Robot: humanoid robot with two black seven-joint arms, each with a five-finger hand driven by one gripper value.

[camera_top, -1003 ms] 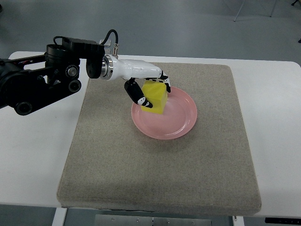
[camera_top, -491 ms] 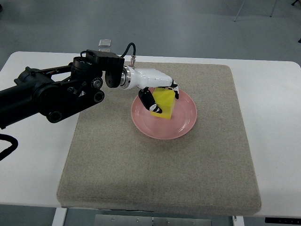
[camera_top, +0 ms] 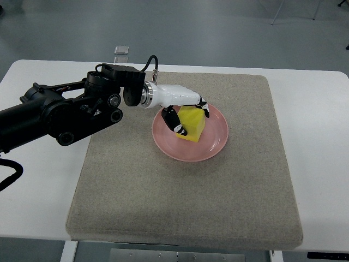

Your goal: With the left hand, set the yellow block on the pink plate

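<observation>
Fingers of your left hand are curled around the yellow block, opening to let it go. You can see one dark-tipped finger at the block's left face and another hooked over its upper right corner. The block sits tilted over the pink plate, inside the plate's upper middle part; whether its lower edge touches the plate surface you cannot tell from this angle. The plate lies just above the centre of the frame on the grey mat, which covers most of the white bench. Your left arm, black and bulky, enters from the left edge of the frame and runs rightward across the mat's upper left corner, ending in the white wrist section that carries the hand. The plate's right and lower parts are bare.
</observation>
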